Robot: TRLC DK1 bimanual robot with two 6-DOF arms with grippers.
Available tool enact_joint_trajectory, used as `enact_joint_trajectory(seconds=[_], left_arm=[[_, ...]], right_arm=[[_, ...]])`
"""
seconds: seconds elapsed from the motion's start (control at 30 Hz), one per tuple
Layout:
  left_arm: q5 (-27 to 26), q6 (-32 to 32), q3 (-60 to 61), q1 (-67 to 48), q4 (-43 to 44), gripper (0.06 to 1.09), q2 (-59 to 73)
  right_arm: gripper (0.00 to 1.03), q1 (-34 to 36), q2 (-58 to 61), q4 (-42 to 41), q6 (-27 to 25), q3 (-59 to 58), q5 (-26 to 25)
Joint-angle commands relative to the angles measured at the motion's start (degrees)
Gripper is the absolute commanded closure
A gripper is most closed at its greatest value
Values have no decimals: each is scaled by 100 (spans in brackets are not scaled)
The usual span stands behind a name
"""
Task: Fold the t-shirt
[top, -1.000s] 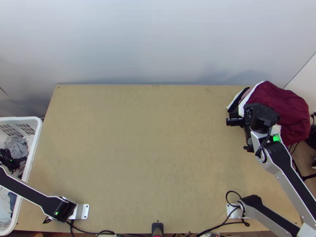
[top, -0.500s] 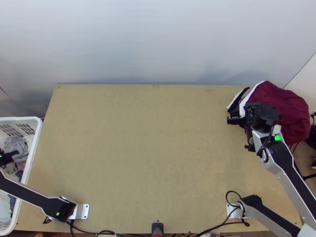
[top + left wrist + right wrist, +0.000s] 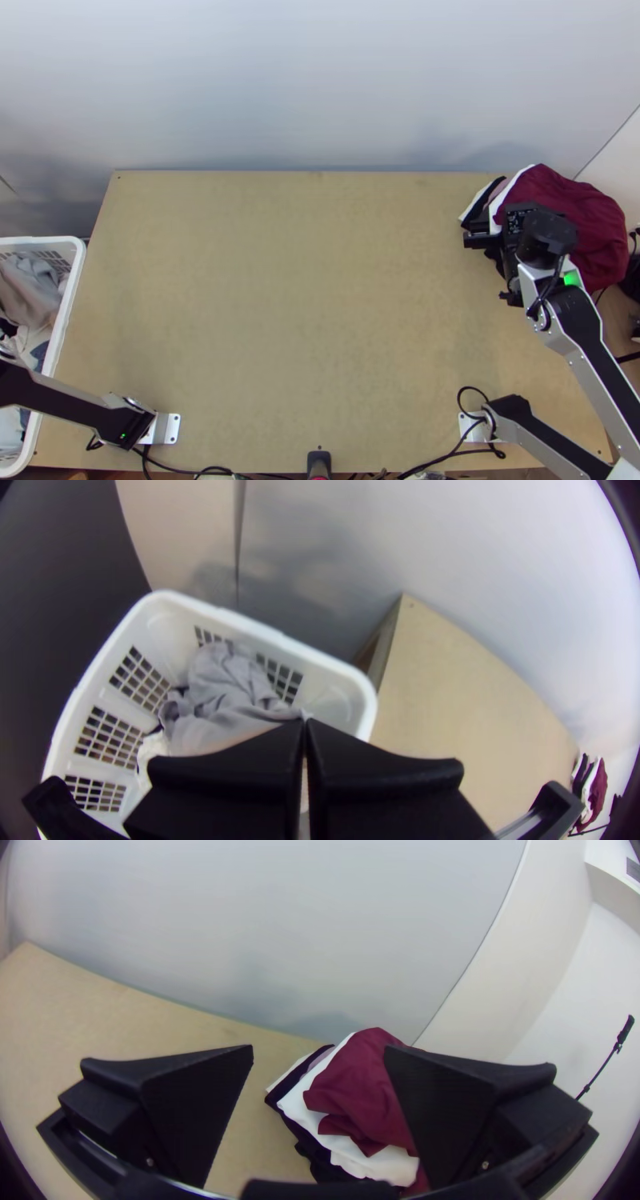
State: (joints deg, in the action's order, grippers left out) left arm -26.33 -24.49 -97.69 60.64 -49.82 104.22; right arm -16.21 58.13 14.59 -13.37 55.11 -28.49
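T-shirt (image 3: 227, 693), grey: lay bunched in loose, crumpled folds, inside the white basket (image 3: 287, 645), and rose with one edge toward the left gripper (image 3: 304, 720). Was pinched there at the fingertips, with the two fingers pressed together. Could not tell which part of the cloth was in this pinch. Was not folded in any neat way.

Near to it, in the same basket, had other clothes (image 3: 12, 424), light and dark, also in a heap. Just beside the basket, at the left end of the table (image 3: 280, 304), had the left arm (image 3: 72, 400) reached out over the basket's rim.

At the opposite end, by the far right corner, was piled a stack of garments: a burgundy cloth (image 3: 584, 216) on the top, loosely draped, and under it a white cloth (image 3: 380, 1163) and a dark cloth (image 3: 303, 1127). Over the near side of this pile was placed the right gripper (image 3: 510, 226), on the right arm (image 3: 592, 344), with its fingers spread wide and no cloth between. Behind the table, stood upright a pale wall (image 3: 280, 80).
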Motion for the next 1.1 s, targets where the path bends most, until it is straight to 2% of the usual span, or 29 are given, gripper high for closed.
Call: enact_joint_trajectory(seconds=[0.0,0.27,0.57,0.83,1.07], left_arm=[[-338,656,-1182,-747,-458,105,-834],[-435,1333,-3019,-2048,-1240,105,-922],[-30,1227,-2676,-4658,-1196,105,-1097],[998,1342,-2712,-7260,-818,105,-693],[1270,1632,-2720,-8912,-546,105,-174]], right_arm=[[11,30,-223,18,-8,-150,1],[11,267,-627,62,-26,-396,1],[12,478,-1190,272,-26,-765,10],[12,707,-1849,686,9,-1020,10],[12,1216,-2271,861,9,-1372,10]])
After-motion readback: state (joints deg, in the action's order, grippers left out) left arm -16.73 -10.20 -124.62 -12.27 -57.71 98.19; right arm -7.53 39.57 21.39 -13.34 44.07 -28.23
